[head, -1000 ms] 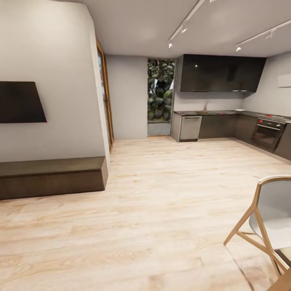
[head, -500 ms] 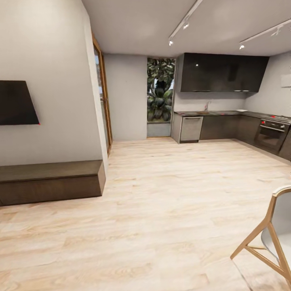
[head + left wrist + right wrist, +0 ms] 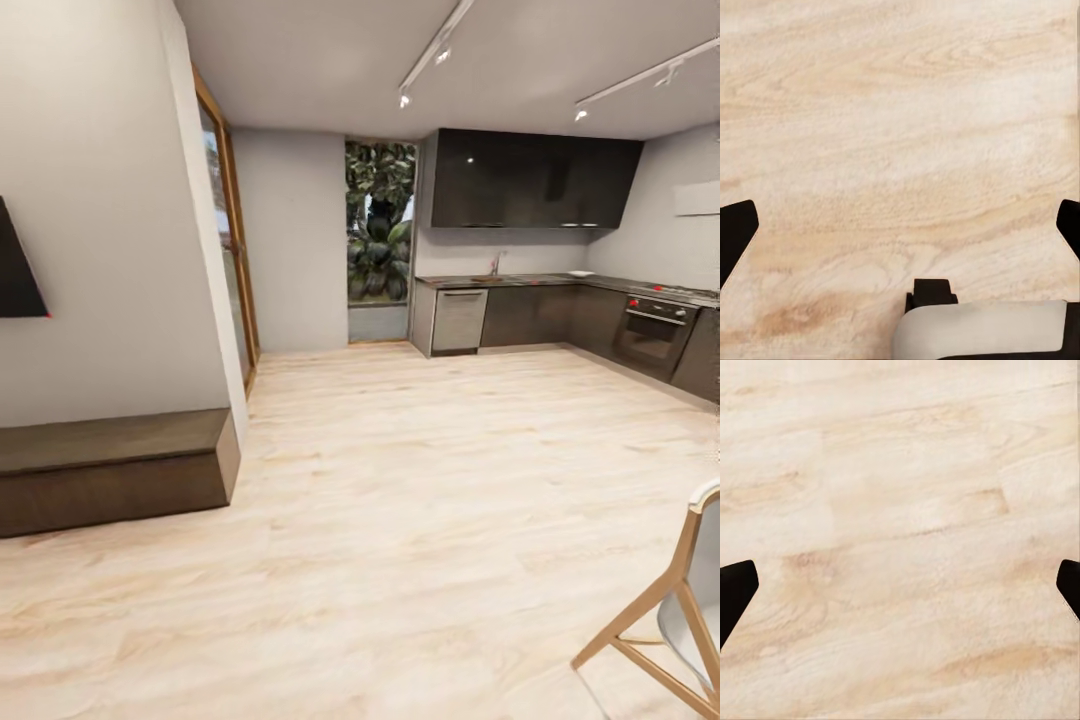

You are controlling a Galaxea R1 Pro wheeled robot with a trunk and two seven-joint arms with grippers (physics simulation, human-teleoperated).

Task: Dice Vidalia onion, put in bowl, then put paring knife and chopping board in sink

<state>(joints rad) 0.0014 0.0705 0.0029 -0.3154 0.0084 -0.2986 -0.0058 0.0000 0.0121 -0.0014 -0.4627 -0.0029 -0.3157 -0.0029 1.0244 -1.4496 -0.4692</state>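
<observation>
The kitchen lies far off at the back right of the head view. Its grey countertop [image 3: 560, 281] runs over dark cabinets, and the sink's tap [image 3: 494, 264] is a thin curve on it. A tiny white shape [image 3: 580, 273] on the worktop may be the bowl; it is too small to tell. Onion, chopping board and knife are out of view. My left gripper [image 3: 900, 232] and right gripper [image 3: 900, 589] both hang open over the pale wooden floor, dark fingertips [image 3: 735, 234] wide apart and nothing between them.
A wooden-legged chair [image 3: 668, 612] stands close at the lower right. A low brown bench [image 3: 110, 470] sits against the left wall under a dark screen [image 3: 15, 275]. An oven [image 3: 650, 336] and a steel dishwasher [image 3: 459, 320] front the kitchen. Wooden floor [image 3: 420, 470] stretches between.
The whole head view has shifted, so the camera has moved: the screen and bench have slid towards the left edge, and the chair has dropped lower at the right.
</observation>
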